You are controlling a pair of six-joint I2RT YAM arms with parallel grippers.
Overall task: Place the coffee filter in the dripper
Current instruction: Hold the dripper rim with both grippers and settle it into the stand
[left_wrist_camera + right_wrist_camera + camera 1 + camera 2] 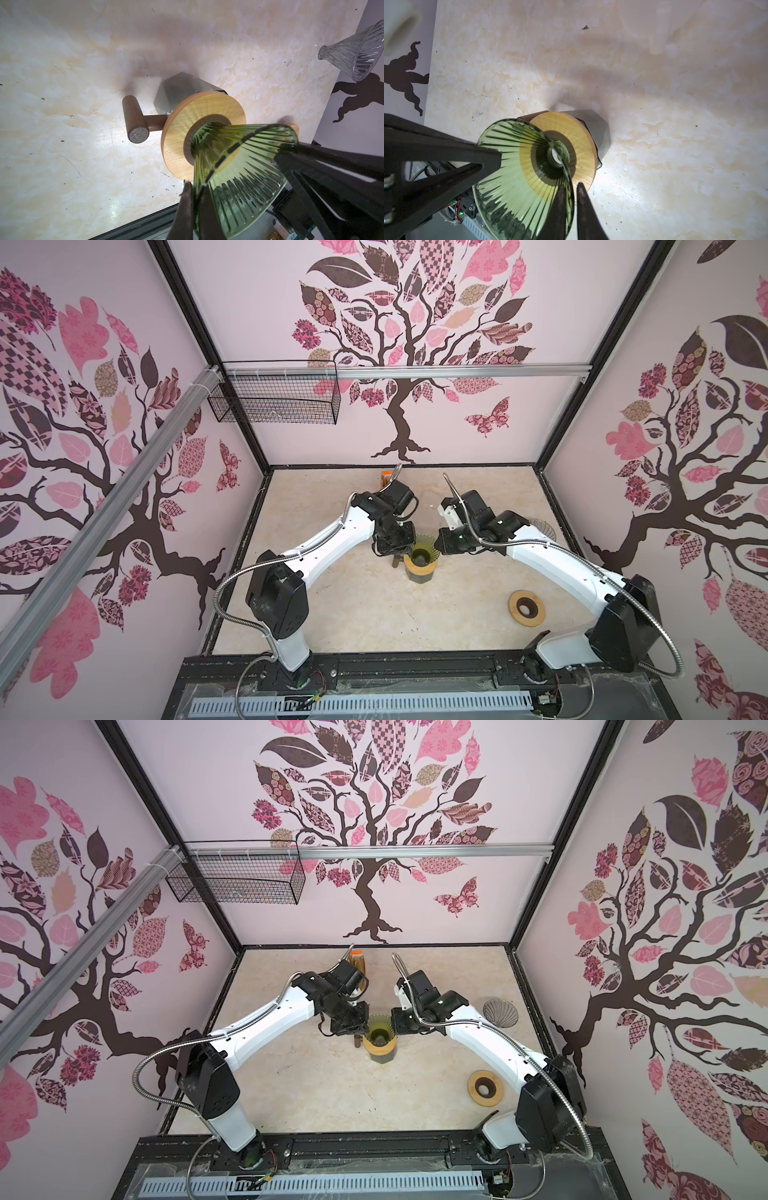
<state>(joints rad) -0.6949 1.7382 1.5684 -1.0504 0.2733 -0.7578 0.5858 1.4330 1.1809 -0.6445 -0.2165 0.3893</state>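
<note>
I can make out no filter in the green dripper [424, 546], seated in a wooden ring [180, 124] on a grey cup [176, 91] mid-surface [353, 605], rim pinched by left hand [194, 191] and right hand [571, 187]; uneven pulls might tip everything.

Left arm [332, 537] stands up from base at front, bends at elbow, reaches in toward middle. Right arm [552, 560] does same from other side, like mirror. Both wrists tip down. Two pincers face each other, close, with green dripper [424, 549] between them. Left pincer [195, 187] pinched tight, glass rim of dripper caught between its two fingers. Right pincer [570, 187] pinched tight too, on opposite side of same rim, one finger each side of glass.
</note>
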